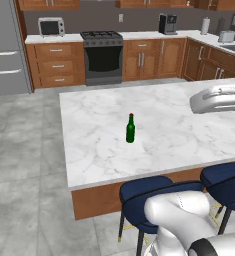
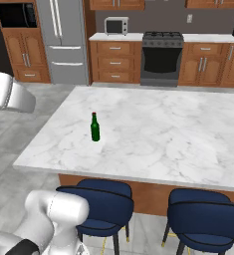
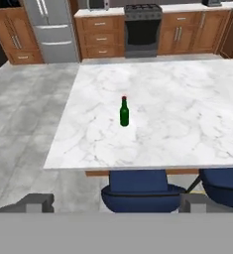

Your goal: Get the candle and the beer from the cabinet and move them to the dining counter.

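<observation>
One beer standing upright on table; glass looking slick, fragile, body grip safest; pincer gaping open, gripping nothing.

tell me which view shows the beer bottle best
The left base view: the beer appears there, upright on the dining counter, red cap clear. The right base view and hand view show it about the same size, also upright and unobstructed.

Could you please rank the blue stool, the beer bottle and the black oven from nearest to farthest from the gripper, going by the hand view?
Seen from the open gripper:
1. The blue stool, just ahead, under the dining counter edge.
2. The beer, upright on the counter's near half.
3. The black oven, against the far wall.
</observation>
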Controlling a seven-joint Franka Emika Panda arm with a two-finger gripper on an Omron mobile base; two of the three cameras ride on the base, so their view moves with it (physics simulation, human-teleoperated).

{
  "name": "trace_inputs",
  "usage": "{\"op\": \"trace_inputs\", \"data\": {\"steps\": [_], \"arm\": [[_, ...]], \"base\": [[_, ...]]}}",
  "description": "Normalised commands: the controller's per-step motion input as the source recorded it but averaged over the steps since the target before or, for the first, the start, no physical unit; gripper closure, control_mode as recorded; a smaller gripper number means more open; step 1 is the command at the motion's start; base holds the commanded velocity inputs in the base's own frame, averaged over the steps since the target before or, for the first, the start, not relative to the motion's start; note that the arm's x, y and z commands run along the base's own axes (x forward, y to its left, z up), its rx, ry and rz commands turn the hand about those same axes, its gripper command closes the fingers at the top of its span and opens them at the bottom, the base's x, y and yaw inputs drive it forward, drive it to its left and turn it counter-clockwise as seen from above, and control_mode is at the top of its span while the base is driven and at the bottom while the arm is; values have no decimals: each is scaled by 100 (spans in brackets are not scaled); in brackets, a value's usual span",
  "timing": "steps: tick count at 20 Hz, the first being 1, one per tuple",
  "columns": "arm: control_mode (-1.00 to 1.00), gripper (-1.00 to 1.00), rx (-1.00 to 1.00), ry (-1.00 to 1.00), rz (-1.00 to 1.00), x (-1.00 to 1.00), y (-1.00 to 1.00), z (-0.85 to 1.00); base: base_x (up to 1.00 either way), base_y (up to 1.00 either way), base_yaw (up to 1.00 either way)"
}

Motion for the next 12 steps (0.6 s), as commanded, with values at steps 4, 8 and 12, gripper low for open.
{"op": "trace_inputs", "data": {"steps": [4,8,12], "arm": [[-100,-100,-6,5,0,0,5,-6],[-100,-100,0,2,1,0,-13,0],[-100,-100,0,0,8,0,-46,0]], "base": [[0,0,0],[0,0,0],[0,0,0]]}}
